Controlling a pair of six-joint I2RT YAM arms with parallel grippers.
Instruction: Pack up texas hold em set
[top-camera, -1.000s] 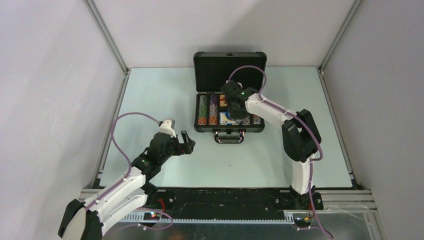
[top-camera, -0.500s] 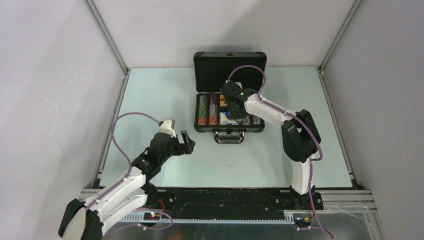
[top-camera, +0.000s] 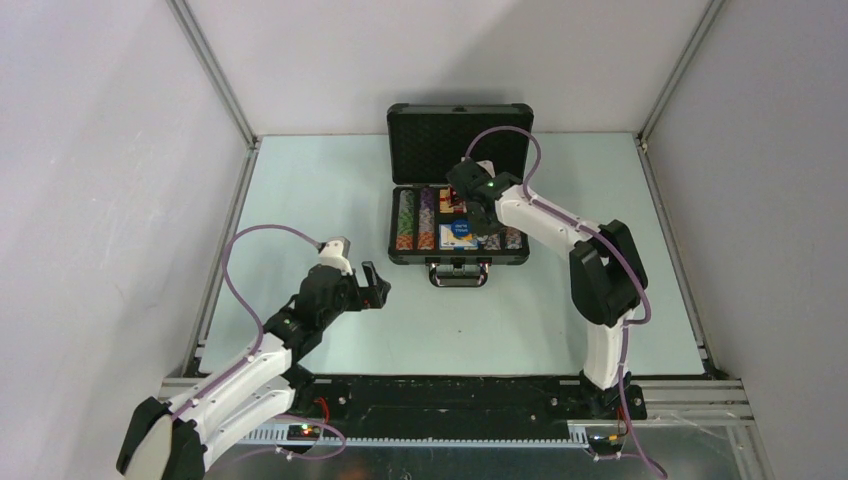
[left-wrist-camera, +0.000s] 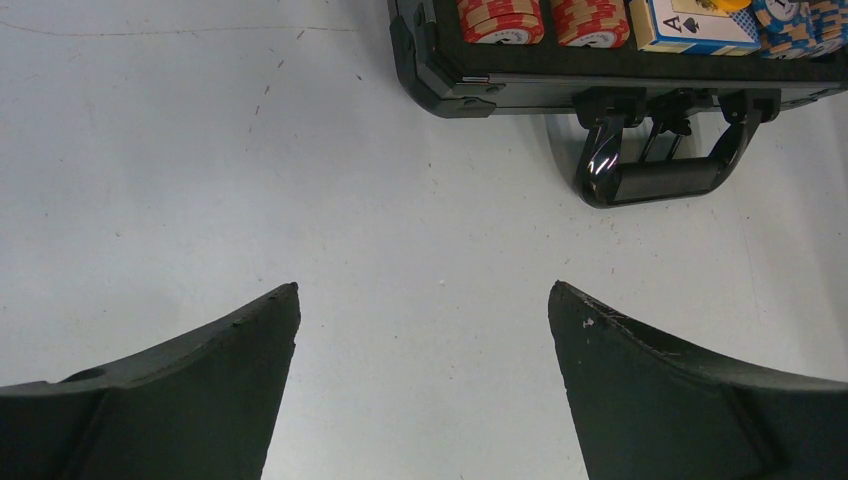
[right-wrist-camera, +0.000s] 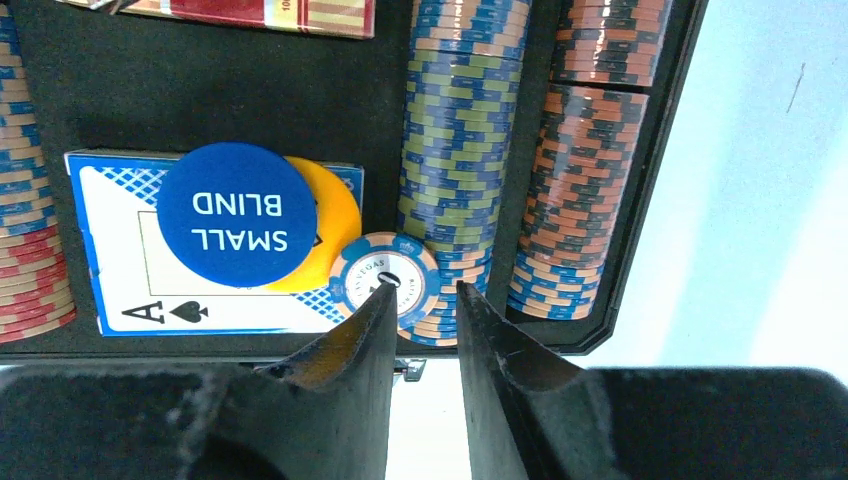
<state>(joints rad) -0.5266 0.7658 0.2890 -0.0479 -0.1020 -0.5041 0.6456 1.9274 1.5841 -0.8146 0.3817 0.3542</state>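
The dark briefcase (top-camera: 459, 259) lies open at the table's back middle, lid (top-camera: 440, 130) upright. Rows of striped poker chips (right-wrist-camera: 462, 120) fill its slots. A blue "SMALL BLIND" button (right-wrist-camera: 237, 213) overlaps an orange button (right-wrist-camera: 335, 225) on a blue-white card box (right-wrist-camera: 120, 250). A red card box (right-wrist-camera: 270, 15) lies behind them. My right gripper (right-wrist-camera: 424, 287) hangs over the case's near right part, open by a narrow gap and holding nothing; one chip (right-wrist-camera: 375, 270) lies flat just beyond its left finger. My left gripper (left-wrist-camera: 423, 290) is wide open over bare table.
The case's handle (left-wrist-camera: 655, 175) juts toward the arms. In the top view my left gripper (top-camera: 376, 285) sits left of and nearer than the case, my right gripper (top-camera: 470, 198) above it. Metal frame rails (top-camera: 215, 280) border the table.
My right gripper has shifted slightly back and right over the case, uncovering the blue-white card box, and its jaws have narrowed a little. The left arm has stayed put.
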